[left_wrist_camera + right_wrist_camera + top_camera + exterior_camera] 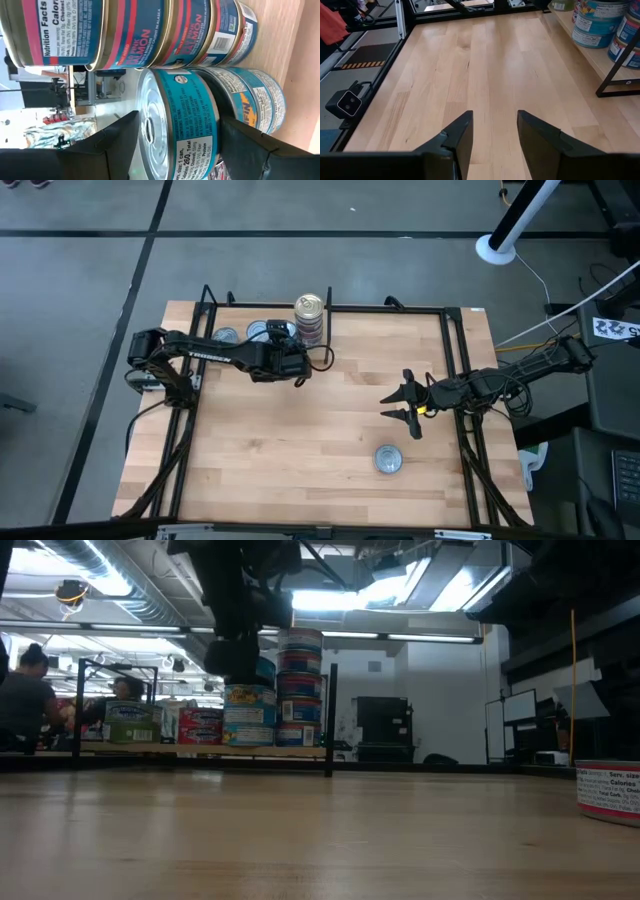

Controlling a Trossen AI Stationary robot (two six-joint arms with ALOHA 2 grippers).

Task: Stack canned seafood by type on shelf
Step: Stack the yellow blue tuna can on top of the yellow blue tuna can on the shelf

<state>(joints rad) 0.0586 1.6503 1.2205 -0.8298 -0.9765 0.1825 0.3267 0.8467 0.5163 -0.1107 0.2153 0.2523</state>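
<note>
At the far edge of the wooden shelf (320, 430) stands a tall stack of red-and-blue salmon tins (310, 318) with a gold top. Beside it are silver-topped tins (262, 331). My left gripper (290, 350) holds a teal tin just above a stack of three teal tins. In the left wrist view its fingers (117, 142) stand on either side of the upper teal tin (192, 125), which is held above the others. They touch its lid and bottom. My right gripper (400, 408) hangs open and empty over the right part of the board.
A single tin (388, 459) stands alone on the board near the front right, also seen in the low view (608, 790). A black frame post (330, 720) rises beside the tall stack. More tins (200, 725) line the far edge on the left. People sit beyond the table.
</note>
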